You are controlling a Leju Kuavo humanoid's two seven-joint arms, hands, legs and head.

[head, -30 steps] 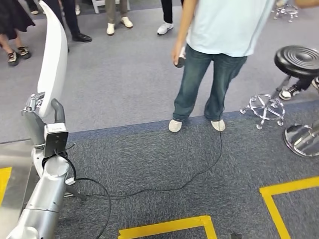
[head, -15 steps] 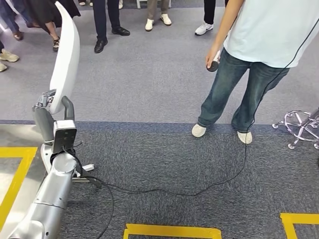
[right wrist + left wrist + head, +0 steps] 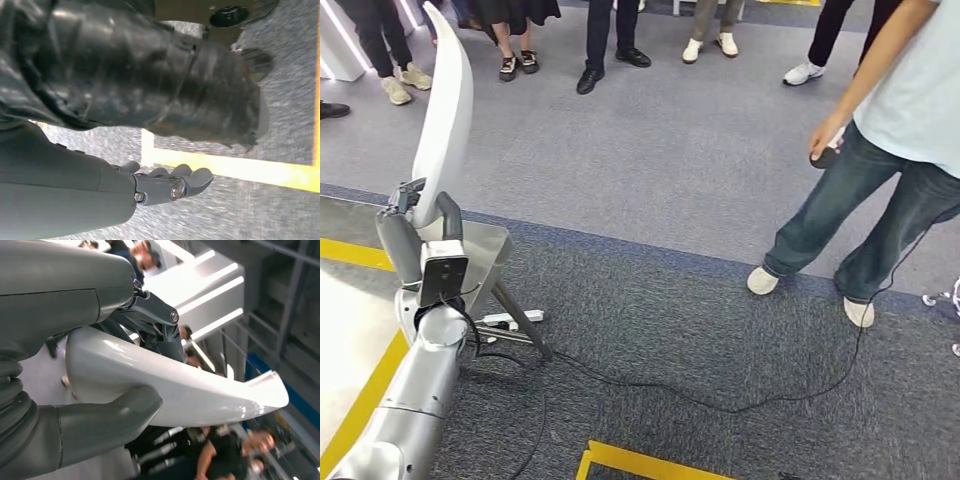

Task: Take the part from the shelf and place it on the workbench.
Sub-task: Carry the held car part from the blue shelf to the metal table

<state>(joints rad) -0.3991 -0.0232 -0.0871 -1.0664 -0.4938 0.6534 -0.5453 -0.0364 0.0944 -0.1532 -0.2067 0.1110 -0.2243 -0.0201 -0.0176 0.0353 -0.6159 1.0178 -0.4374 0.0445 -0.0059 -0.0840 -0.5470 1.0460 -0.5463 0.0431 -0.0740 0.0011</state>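
- The left robot hand (image 3: 414,215) grips the white curved part (image 3: 444,115) at its lower end, upright above the far right corner of the steel surface (image 3: 482,255)
- Keep this grip firm and lower the part slowly, well inside the surface's edge
- The right robot hand (image 3: 170,182) hangs with nothing in it, fingers lightly curled

The left arm (image 3: 414,400) is smooth silver metal; a black-faced camera box sits at its wrist; the left hand (image 3: 407,235) is matte grey; the right hand (image 3: 166,185) shows darker fingers with small silver screws.

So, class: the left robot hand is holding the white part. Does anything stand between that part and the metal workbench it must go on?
Nothing visible does. The white part, gripped by the left robot hand, is upright above the workbench, whose visible surface is bare.
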